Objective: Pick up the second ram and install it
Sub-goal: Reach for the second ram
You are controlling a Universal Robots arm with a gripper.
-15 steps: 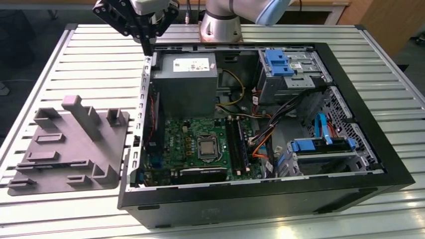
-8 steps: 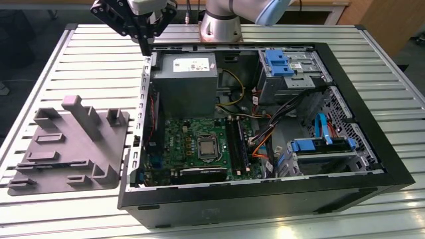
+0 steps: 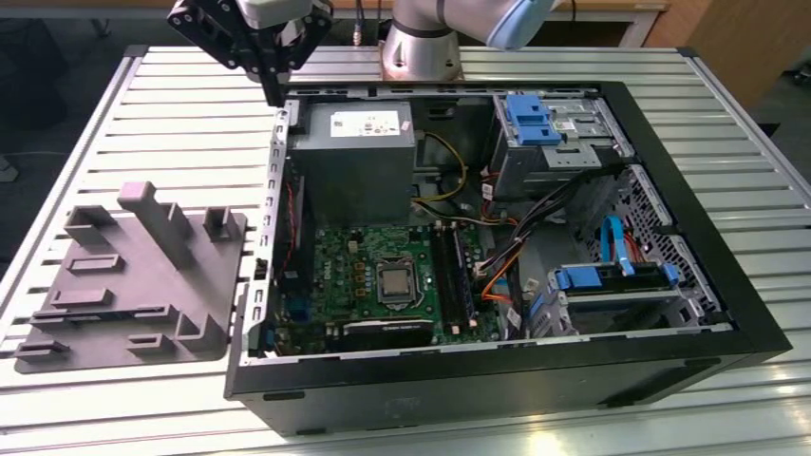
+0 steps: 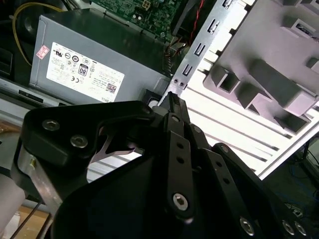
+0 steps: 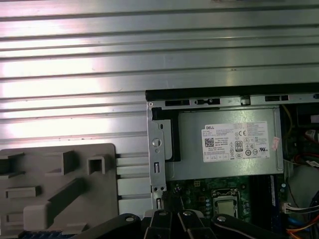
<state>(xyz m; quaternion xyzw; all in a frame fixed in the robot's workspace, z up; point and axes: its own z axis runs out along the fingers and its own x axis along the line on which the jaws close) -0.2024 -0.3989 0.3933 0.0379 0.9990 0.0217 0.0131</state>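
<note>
My gripper (image 3: 273, 95) hangs above the table at the far rear corner of the open computer case (image 3: 709, 313), on the exterior view's left side of it. Its fingers (image 4: 172, 99) are pressed together and I see nothing between them. A narrow dark strip with bluish spots, which looks like the second ram (image 3: 104, 311), lies in a slot of the gray fixture (image 3: 140, 275), well away from the gripper. In the first wrist view that strip (image 5: 45, 233) sits at the fixture's near edge. The black memory sockets (image 3: 450, 275) run along the green motherboard (image 3: 348, 271).
A gray power supply (image 3: 352, 157) fills the case's rear corner just beside the gripper. Blue drive brackets (image 3: 530, 119) and orange and black cables (image 3: 507, 275) crowd the exterior view's right half of the case. The slatted metal table (image 3: 165, 123) lies bare between fixture and gripper.
</note>
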